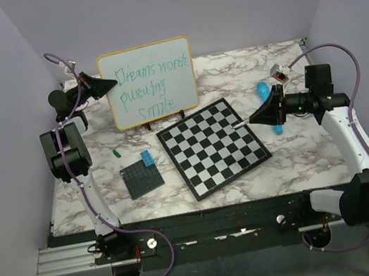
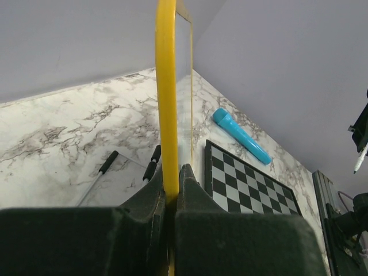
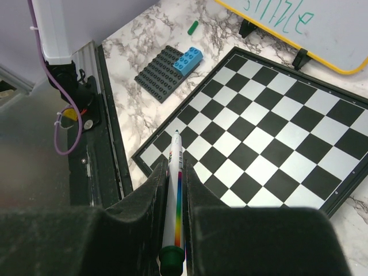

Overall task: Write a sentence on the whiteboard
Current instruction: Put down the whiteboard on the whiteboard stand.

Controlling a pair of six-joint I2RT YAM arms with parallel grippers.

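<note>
The sentence [image 1: 149,87] stands in three teal lines on the whiteboard [image 1: 179,85], which is propped upright on its small stand close to the far edge of the bench [image 1: 301,153], toward the far-left corner. The left claw [image 1: 108,85] is clamped shut on the board's yellow frame at its left side; the left wrist view shows the frame pinched between both fingers. The right claw [image 3: 176,168] is closed around a marker [image 3: 176,150], whose tip points sideways over the right part of the chessboard [image 1: 213,146] in the middle of the bench, well apart from the writing surface. Judging by the three filled lines and the pen held away from the board, the writing step looks finished, or very nearly so, and the job now seems to be at wrap-up. The next move probably calls for the right arm to lay the marker down on a bare patch of the bench without dragging ink over the chessboard, and for the left claw to let go of the frame gently enough that the board does not rock on its stand. A small green piece [image 1: 117,153] near the left edge may be the cap, though that cannot be told for certain.
</note>
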